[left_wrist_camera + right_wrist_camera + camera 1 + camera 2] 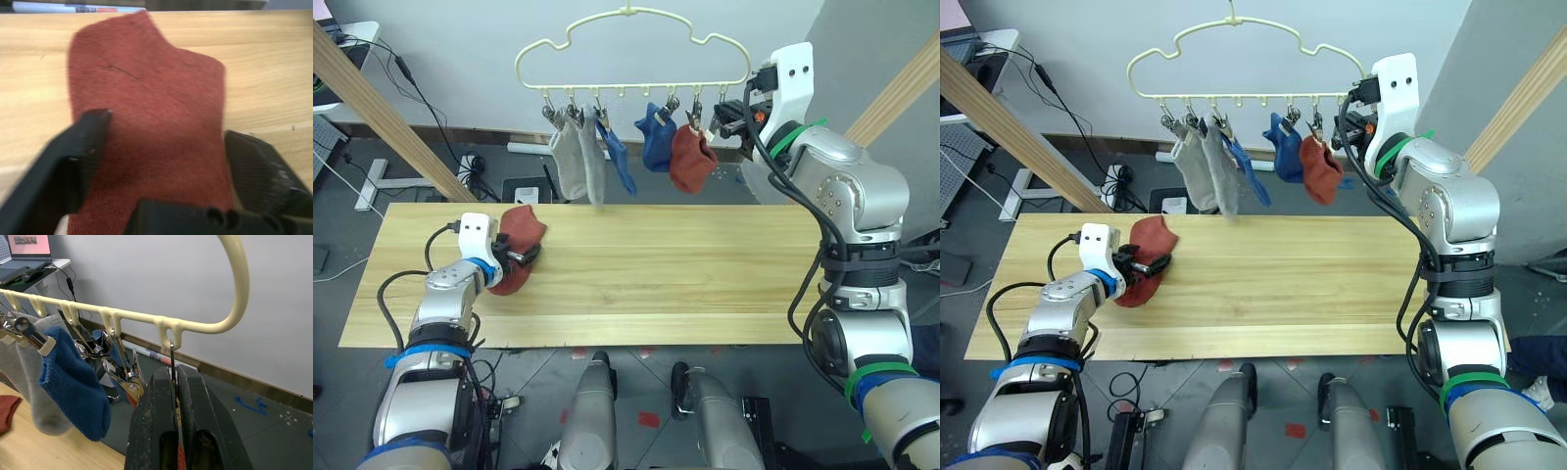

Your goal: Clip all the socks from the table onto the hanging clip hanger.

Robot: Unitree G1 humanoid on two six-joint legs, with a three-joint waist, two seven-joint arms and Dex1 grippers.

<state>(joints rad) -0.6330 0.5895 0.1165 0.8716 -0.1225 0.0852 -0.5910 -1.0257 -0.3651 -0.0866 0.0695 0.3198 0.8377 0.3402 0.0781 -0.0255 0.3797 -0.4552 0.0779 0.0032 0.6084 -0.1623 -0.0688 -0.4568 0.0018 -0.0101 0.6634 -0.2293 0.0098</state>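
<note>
Clip hanger (631, 49) carries five socks; left gripper (161, 147) spread around rust-red sock (519, 245); right gripper (175, 396) pinched on clip wire.

**Non-task items observed**

Two light wooden poles (382, 116) slant at either side, the second pole (899, 90) at right. Black cables (421, 93) trail over the grey floor (489, 171). A laptop (30, 248) sits on a side desk. Blue tape marks (253, 404) show on the floor.

silver-grey arms with white wrist housings, black cables, blue and green tape bands, black-fingered end effectors
</note>
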